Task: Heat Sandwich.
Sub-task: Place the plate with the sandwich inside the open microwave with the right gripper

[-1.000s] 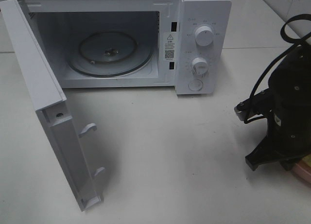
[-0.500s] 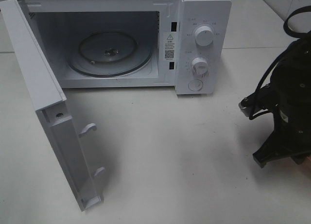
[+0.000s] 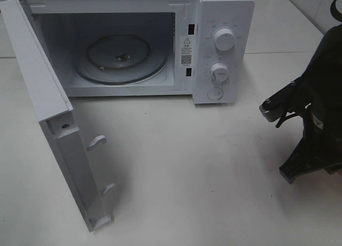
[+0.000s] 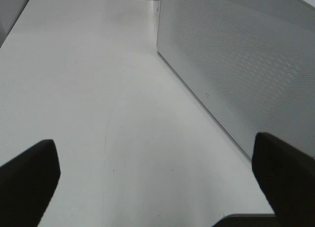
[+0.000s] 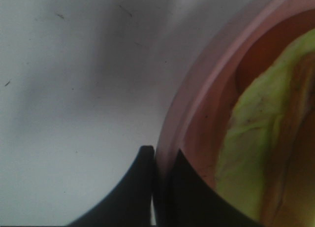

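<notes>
**A:** Right of the microwave [image 3: 214, 22], nearest us, the right gripper [image 5: 160, 154] is clamped on the rim of the pink plate [image 5: 197, 89]. The sandwich [image 5: 256, 138] lies on that plate.

**B:** What could go wrong?

**A:** Held by one edge, the plate may tip and the sandwich could slide off. A wide swing could also clip the microwave's open door [image 3: 48, 107].

**B:** Counts?

**A:** One sandwich, one plate, one microwave, one turntable [image 3: 120, 56] and two knobs [image 3: 223, 39]. The left gripper [image 4: 153, 141] gapes empty beside the microwave's open door.
</notes>
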Robot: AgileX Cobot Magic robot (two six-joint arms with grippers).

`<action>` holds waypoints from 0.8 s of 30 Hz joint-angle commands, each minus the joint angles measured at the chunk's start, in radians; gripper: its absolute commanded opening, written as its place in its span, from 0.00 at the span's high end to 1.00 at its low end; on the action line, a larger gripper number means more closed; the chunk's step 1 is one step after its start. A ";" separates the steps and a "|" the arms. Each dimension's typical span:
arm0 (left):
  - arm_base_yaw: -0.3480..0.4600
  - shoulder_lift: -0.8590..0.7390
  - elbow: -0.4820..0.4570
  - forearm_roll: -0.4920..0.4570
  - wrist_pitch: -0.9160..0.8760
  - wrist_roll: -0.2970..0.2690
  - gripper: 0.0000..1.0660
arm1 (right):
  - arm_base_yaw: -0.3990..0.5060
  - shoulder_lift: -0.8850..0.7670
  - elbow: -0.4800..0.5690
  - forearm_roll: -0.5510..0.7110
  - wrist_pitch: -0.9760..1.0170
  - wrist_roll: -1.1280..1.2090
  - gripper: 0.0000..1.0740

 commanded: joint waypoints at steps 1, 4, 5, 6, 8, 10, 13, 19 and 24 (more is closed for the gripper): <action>-0.008 -0.015 0.002 -0.004 -0.010 0.002 0.06 | 0.032 -0.025 0.002 -0.018 0.042 -0.015 1.00; -0.008 -0.015 0.002 -0.004 -0.010 0.002 0.06 | 0.070 -0.058 0.002 0.000 0.065 -0.041 1.00; -0.008 -0.015 0.002 -0.004 -0.010 0.002 0.06 | 0.080 -0.066 0.002 0.001 0.074 -0.044 1.00; -0.008 -0.015 0.002 -0.004 -0.010 0.002 0.06 | 0.080 -0.066 0.002 0.001 0.074 -0.044 1.00; -0.008 -0.015 0.002 -0.004 -0.010 0.002 0.06 | 0.113 -0.083 0.002 0.001 0.097 -0.048 1.00; -0.008 -0.015 0.002 -0.004 -0.010 0.002 0.06 | 0.137 -0.095 0.002 0.003 0.103 -0.051 1.00; -0.008 -0.015 0.002 -0.004 -0.010 0.002 0.06 | 0.183 -0.112 0.002 0.007 0.113 -0.058 1.00; -0.008 -0.015 0.002 -0.004 -0.010 0.002 0.06 | 0.271 -0.141 0.002 0.004 0.130 -0.062 1.00; -0.008 -0.015 0.002 -0.004 -0.010 0.002 0.06 | 0.325 -0.151 0.002 0.004 0.156 -0.079 1.00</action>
